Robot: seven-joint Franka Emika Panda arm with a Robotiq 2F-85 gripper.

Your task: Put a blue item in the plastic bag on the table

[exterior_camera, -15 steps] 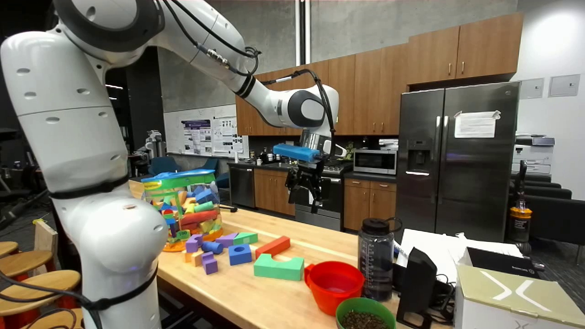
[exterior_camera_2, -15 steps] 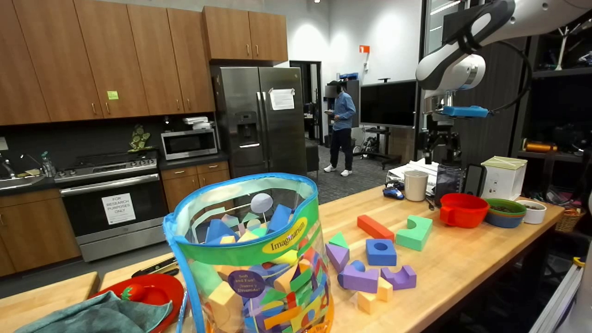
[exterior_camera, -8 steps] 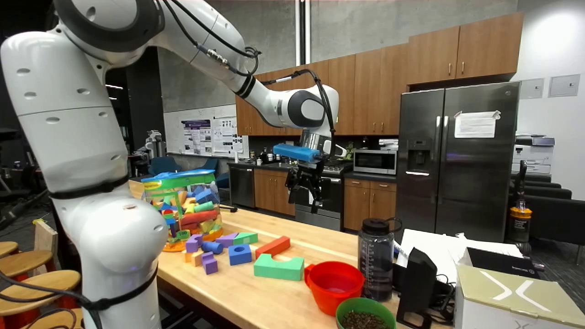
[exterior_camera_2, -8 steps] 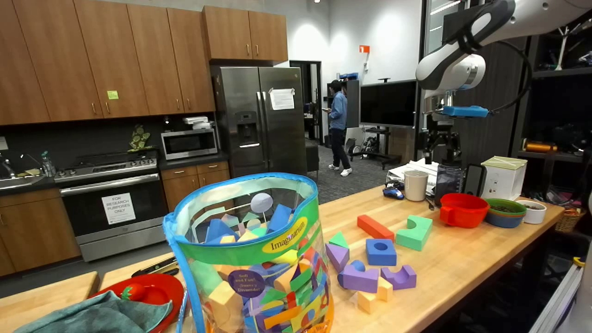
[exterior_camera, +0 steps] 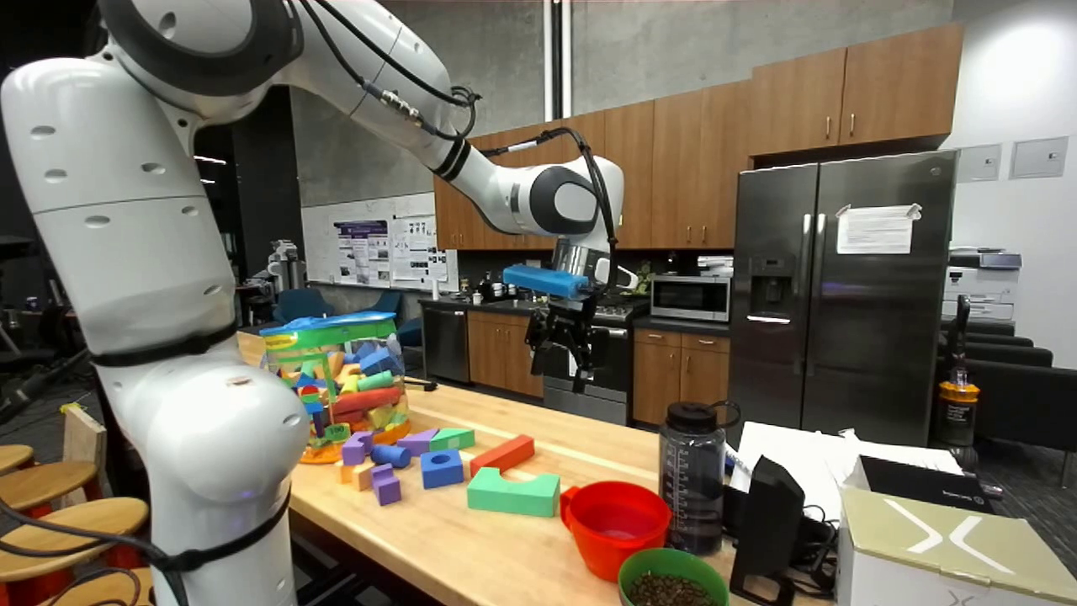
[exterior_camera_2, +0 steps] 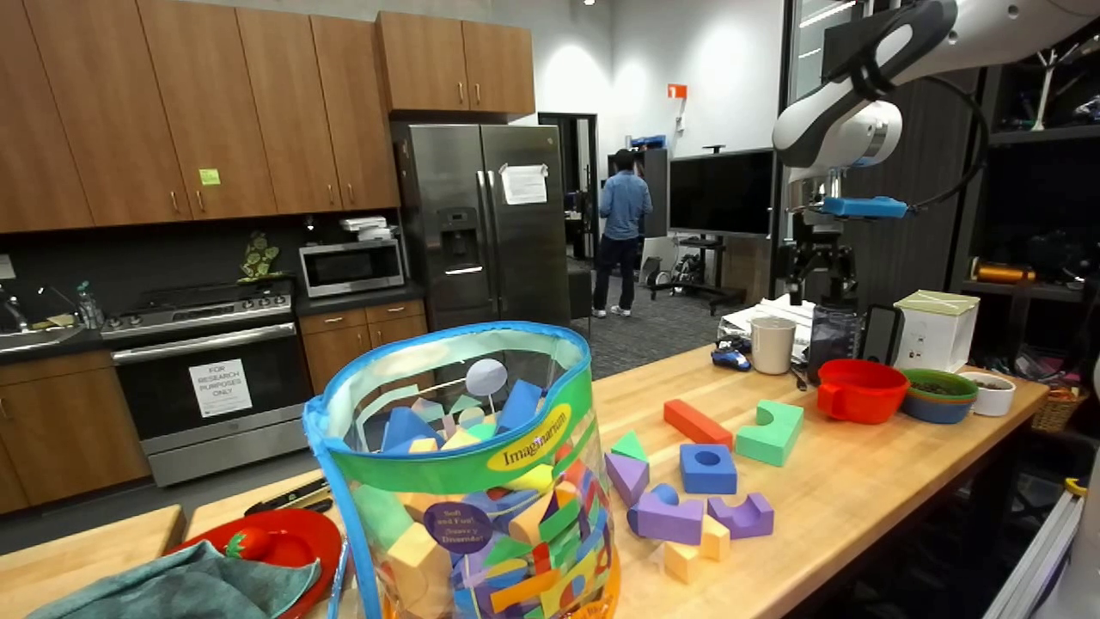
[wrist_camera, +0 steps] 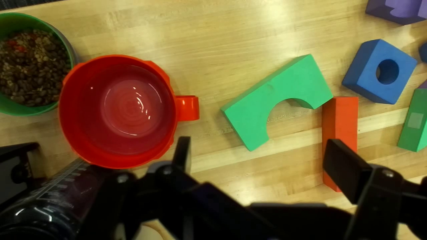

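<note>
A blue block with a round hole lies on the light wood table; it also shows in an exterior view and the wrist view. A blue cylinder lies beside it, partly hidden behind a purple block in an exterior view. The clear plastic bag, full of coloured blocks, stands open at the top; it also shows in an exterior view. My gripper is open and empty, high above the table. In the wrist view its fingers are wide apart.
A green arch block, a red block and several purple and orange blocks lie around the blue ones. A red cup, a green bowl of small bits and a dark bottle stand near the gripper's side.
The person in the background has turned away and shifted slightly left. The arm, gripper, blocks and bag have not visibly moved.
</note>
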